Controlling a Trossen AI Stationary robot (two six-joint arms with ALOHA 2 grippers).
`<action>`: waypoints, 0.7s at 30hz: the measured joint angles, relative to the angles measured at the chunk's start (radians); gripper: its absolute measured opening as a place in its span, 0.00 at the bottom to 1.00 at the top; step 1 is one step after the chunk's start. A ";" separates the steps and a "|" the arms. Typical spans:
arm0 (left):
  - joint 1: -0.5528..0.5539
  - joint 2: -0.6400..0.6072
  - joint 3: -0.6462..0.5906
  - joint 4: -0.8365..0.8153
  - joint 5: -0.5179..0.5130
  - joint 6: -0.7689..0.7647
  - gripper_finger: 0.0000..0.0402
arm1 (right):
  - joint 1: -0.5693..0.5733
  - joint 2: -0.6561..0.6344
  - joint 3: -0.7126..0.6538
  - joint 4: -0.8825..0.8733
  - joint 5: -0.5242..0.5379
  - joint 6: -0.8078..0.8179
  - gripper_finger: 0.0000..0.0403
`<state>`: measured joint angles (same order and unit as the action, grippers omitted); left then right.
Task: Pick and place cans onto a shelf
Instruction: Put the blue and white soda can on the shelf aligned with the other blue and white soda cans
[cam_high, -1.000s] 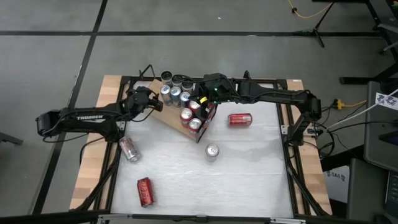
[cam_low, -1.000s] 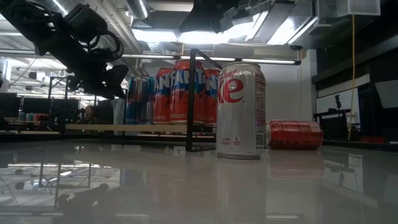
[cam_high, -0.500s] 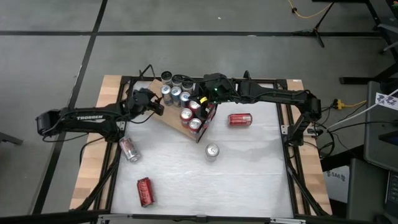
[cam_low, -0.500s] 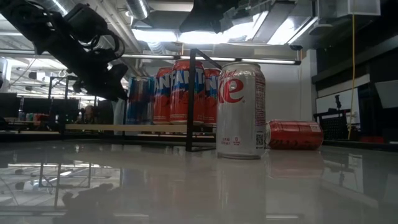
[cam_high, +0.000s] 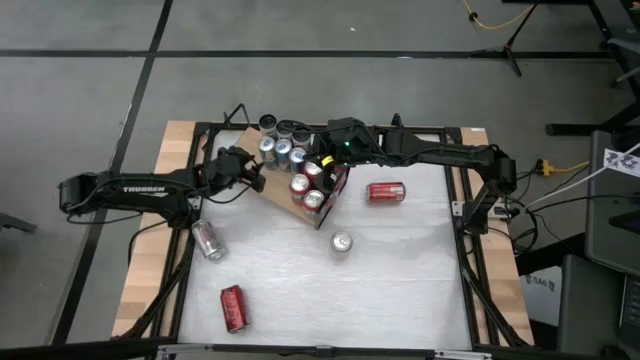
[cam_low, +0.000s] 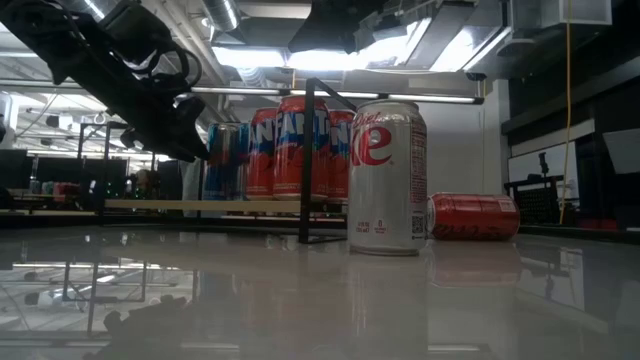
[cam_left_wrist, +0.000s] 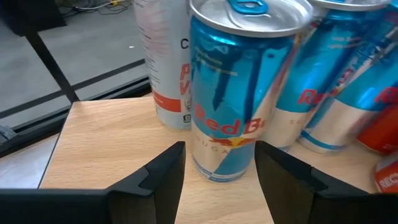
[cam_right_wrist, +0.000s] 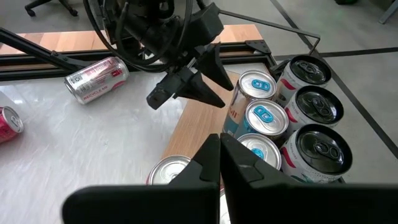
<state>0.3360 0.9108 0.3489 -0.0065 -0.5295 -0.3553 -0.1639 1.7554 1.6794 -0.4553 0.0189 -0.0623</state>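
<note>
Left wrist view — pincer (cam_left_wrist: 219, 167) open before blue can (cam_left_wrist: 239, 87).

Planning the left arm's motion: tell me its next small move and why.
Probably draw the left claw straight back off the shelf. Its fingers stand open, apart from the blue-and-silver can, which stands upright on the board among the other cans; the claw seems to hold nothing. The right claw waits shut above the cans.

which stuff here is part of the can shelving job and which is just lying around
Part of the job:
- cans standing on the shelf
- shelf
- upright silver can
- three cans lying on the table
- left end effector

Just lying about:
- cables beside the table
</note>
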 joint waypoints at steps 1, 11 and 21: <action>-0.004 0.000 0.000 -0.002 -0.002 0.000 0.47 | 0.000 0.000 0.000 0.000 0.000 0.000 0.00; -0.009 -0.003 0.000 -0.070 -0.184 -0.001 0.47 | 0.000 0.000 0.000 -0.020 0.000 0.000 0.00; 0.054 0.000 0.000 0.052 -0.096 0.000 0.47 | 0.000 0.000 0.000 -0.018 0.000 0.000 0.00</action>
<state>0.3904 0.9104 0.3489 0.0456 -0.6258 -0.3553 -0.1638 1.7554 1.6794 -0.4732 0.0189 -0.0623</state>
